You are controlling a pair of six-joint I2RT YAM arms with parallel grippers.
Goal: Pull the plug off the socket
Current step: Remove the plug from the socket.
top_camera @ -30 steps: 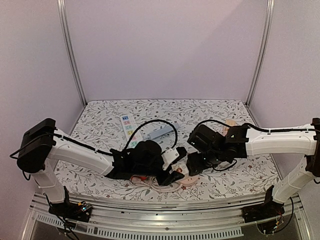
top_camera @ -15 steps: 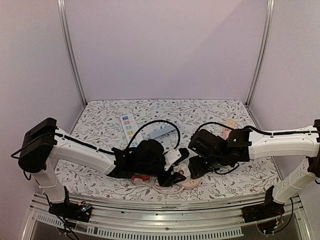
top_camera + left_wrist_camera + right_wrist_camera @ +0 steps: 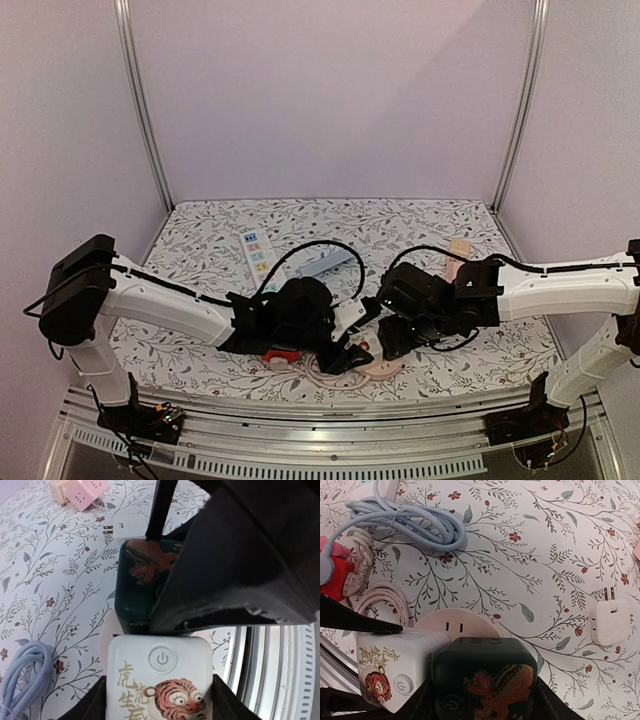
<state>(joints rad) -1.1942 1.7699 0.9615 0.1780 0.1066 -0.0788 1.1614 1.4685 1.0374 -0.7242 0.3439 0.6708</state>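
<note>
We saw the left gripper about half closed on the white tiger cube, with one finger pressed against each side of it. The right gripper was also about half closed, and it held the dark green dragon cube between its fingers in the same way. The two cubes were held side by side and touched each other, in the air above the flowered table cloth between the two arms. We could not tell if the dark green dragon cube was plugged into the white tiger cube. Just beneath them lay a round pale pink socket, partly hidden by the cubes. In the right wrist view, a white two-pin adapter lay apart at the right side, and a bundled pale blue cable lay further back.
</note>
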